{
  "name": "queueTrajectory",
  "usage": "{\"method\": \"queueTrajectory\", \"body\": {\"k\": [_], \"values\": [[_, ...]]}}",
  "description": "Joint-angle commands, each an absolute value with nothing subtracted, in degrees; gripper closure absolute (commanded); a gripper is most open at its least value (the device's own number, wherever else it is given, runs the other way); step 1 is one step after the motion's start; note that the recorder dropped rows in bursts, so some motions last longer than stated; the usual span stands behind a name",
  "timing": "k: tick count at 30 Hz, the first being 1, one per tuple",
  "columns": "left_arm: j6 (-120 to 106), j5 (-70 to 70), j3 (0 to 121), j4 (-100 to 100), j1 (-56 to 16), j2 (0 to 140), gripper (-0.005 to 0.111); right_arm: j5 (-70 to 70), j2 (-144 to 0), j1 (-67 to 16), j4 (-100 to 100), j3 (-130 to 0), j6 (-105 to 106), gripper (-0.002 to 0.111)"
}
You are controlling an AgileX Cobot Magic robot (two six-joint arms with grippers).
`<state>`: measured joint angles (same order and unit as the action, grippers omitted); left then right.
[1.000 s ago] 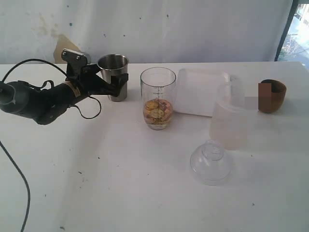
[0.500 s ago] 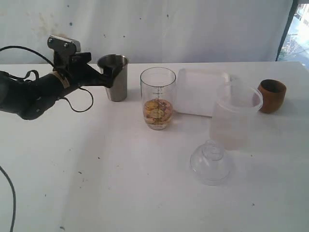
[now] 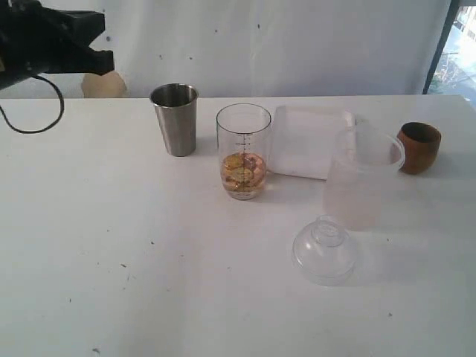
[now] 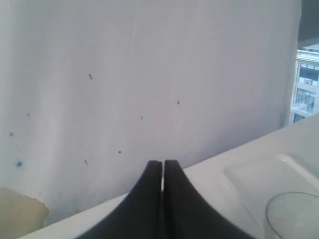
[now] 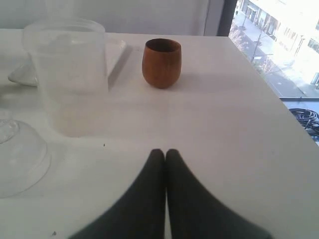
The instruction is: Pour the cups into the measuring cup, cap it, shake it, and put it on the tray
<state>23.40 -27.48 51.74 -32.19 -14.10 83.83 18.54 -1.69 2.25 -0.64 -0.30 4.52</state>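
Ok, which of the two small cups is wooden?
The short, rounded reddish-brown cup at the right of the exterior view; the steel cup on the left is taller, tapered and shiny.

1. The steel cup [image 3: 175, 117] is shiny silver-grey.
2. The measuring cup [image 3: 243, 123] is clear with a black printed scale; its contents [image 3: 242, 172] are amber and golden.
3. The tray [image 3: 309, 141] is white.
4. The wooden cup [image 3: 419, 147] is reddish-brown, darker inside.
5. The container [image 3: 361, 178] is frosted milky white; the lid [image 3: 324, 249] is clear.
6. The table [image 3: 149, 282] is white with small dark specks.
7. The wall [image 3: 297, 44] is off-white with dark dots and a tan patch [image 3: 103, 84].
8. The left gripper [image 4: 162, 162] and right gripper [image 5: 165, 151] are black.
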Motion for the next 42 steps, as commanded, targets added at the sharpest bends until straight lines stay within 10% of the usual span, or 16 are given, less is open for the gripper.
{"method": "queueTrajectory", "body": {"k": [1,21,42], "values": [[32.6,-25.8,47.1,-35.4,-14.0,75.6,0.107,18.2,-1.5,2.0,-0.5,0.0,4.3,0.108],[37.3,0.9,34.2,-42.5,-22.2,40.2,0.107,18.2,-1.5,2.0,-0.5,0.0,4.3,0.108],[37.2,1.0,32.5,-34.9,-22.2,37.3,0.107,18.2,-1.5,2.0,-0.5,0.0,4.3,0.108]]}}
